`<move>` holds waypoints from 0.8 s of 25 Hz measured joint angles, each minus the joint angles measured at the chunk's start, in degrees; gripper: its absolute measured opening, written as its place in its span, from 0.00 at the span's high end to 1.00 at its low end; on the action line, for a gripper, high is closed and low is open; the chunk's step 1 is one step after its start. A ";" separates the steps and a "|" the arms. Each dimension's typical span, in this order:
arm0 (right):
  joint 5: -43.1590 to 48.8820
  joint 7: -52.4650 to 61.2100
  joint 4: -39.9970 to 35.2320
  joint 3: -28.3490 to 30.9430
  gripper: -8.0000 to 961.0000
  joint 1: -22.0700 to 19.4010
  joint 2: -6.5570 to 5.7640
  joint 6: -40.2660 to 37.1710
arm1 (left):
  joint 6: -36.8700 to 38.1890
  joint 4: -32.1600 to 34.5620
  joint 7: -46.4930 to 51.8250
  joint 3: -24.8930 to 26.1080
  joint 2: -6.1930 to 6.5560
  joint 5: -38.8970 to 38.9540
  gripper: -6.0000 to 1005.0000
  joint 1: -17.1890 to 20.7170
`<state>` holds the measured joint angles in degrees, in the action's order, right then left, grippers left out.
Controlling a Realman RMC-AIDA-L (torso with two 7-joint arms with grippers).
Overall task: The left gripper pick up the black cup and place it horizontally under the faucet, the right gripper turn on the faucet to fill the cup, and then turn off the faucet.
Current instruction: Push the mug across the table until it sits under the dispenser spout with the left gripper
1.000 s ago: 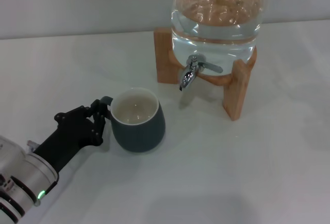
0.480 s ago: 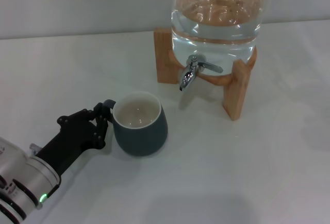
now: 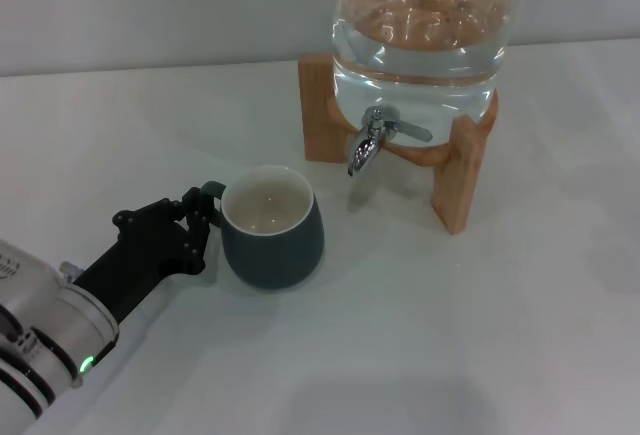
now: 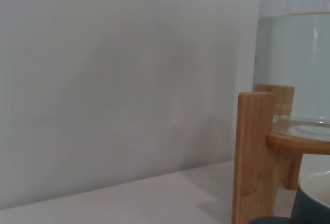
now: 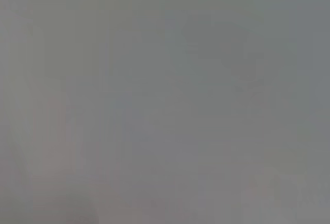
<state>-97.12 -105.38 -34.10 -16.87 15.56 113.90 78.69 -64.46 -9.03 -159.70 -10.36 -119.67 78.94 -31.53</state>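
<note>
The black cup (image 3: pixel 272 245), dark outside and cream inside, stands upright in the head view, left of and nearer to me than the faucet (image 3: pixel 368 145). My left gripper (image 3: pixel 198 217) reaches in from the lower left, its black fingers (image 3: pixel 160 230) shut on the cup's small loop handle. The chrome faucet points its spout down, with its lever out to the right, and the cup is not under it. A sliver of the cup's rim (image 4: pixel 315 199) shows in the left wrist view. My right gripper is out of view; its wrist view is plain grey.
The clear water jug (image 3: pixel 420 25) rests on a wooden stand (image 3: pixel 462 175) at the back right of the white table (image 3: pixel 450 335). The left wrist view shows a stand leg (image 4: pixel 252 157) and the jug (image 4: pixel 294 64) close ahead.
The left gripper and the cup have shifted slightly to the right and away from me, toward the faucet. The faucet is unchanged.
</note>
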 joint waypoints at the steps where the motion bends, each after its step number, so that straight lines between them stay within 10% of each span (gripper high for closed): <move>1: 0.00 0.00 0.00 0.00 0.12 -0.02 0.00 0.03 | 0.26 0.05 0.00 0.00 -0.02 0.00 0.89 -0.19; 20: 0.01 0.00 0.00 0.00 0.12 0.35 0.00 -0.11 | 3.39 -0.43 0.00 -0.01 -0.08 -0.43 0.89 -3.86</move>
<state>-97.11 -105.38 -34.10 -16.87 15.91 113.90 78.58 -61.07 -9.46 -159.70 -10.37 -119.76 78.51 -35.39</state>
